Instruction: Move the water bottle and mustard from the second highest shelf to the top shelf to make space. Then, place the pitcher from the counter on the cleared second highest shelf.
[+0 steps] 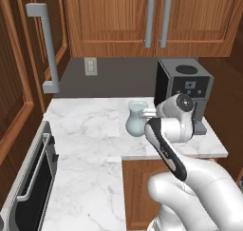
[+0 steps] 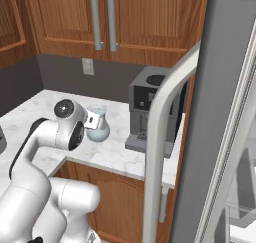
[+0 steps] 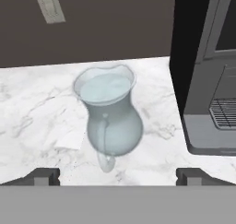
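The pitcher (image 3: pixel 111 117) stands upright on the counter (image 3: pixel 37 112), just beside the coffee machine (image 3: pixel 207 75) and on its left in the hand view, a little in front of the dark back wall. The gripper (image 3: pixel 117 174) hangs just short of the pitcher and points at it, and its two fingers (image 3: pixel 44 176) are spread wide with nothing between them; they are released and do not touch the glass. The step in hand seems to be the approach for grasping the pitcher. To do it well, I think the hand should go forward so that the narrowed neck or the upper body comes midway between the fingers, because the bulbous lower body is wide and the smooth glass may slip. The handle (image 3: pixel 105 147) faces the hand, so the fingers should pass on both sides of it and not push it. The coffee machine is near the pitcher, so the finger on that side needs care not to strike it. The pitcher should stay upright when it is lifted.
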